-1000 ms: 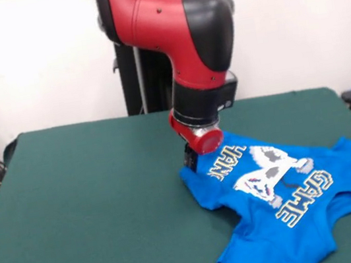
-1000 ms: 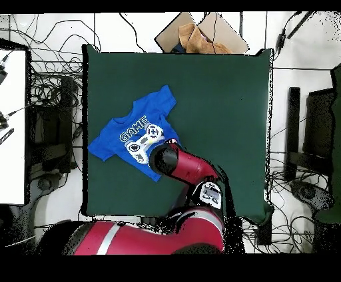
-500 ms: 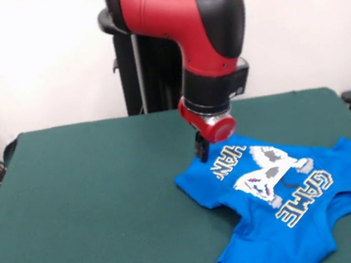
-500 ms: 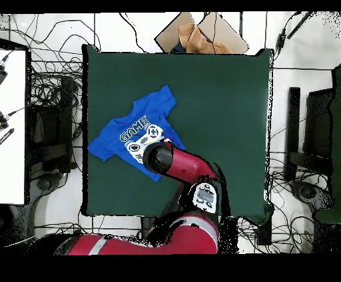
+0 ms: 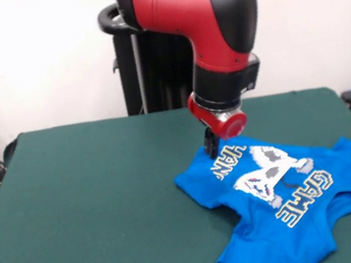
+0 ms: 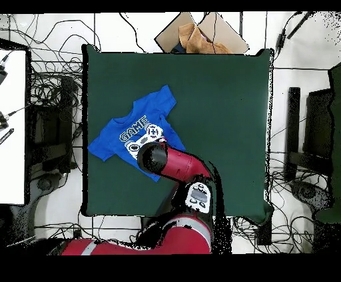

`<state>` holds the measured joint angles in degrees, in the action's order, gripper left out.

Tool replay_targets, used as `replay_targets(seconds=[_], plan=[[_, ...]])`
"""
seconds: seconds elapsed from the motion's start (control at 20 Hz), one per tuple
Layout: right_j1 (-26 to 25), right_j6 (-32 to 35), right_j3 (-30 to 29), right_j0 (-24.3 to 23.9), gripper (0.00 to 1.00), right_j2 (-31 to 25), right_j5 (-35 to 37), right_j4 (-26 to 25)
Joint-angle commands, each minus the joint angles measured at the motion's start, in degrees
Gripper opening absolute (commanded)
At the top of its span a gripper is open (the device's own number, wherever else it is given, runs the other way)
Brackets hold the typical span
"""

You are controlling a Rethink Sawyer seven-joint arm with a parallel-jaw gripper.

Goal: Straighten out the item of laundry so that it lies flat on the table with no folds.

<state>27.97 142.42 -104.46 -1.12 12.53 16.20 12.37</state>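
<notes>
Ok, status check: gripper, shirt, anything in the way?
Gripper above shirt's far edge, fingers unclear. Shirt mostly spread on table, print up, lettering partly folded under near gripper. Nothing in the way.

Front camera low, facing across table (image 5: 92,198); overhead looks straight down; only overhead takes in whole tabletop.
</notes>
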Motion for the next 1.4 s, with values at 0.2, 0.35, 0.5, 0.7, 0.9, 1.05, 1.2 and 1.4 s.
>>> replay_targets(seconds=[0.2,0.35,0.5,0.7,0.9,1.05,1.2,1.4], plan=[[-7.56,8.01,4.39,0.75,0.0,-5.8,-8.0,2.04],[-8.34,8.19,3.97,0.85,0.0,-7.22,-10.39,2.06],[-9.18,7.81,4.16,-0.33,0.0,-9.98,-11.8,2.41],[-8.69,8.8,5.47,2.43,0.0,-7.9,-9.19,4.48],[-8.43,7.04,6.23,1.44,0.0,-8.19,-7.04,4.0],[-7.94,5.85,6.25,-0.55,0.0,-9.21,-5.84,3.4],[-7.44,5.33,6.93,-0.83,0.0,-8.11,-4.25,3.21],[-13.15,6.8,11.9,5.43,0.0,2.47,-8.6,3.96]])
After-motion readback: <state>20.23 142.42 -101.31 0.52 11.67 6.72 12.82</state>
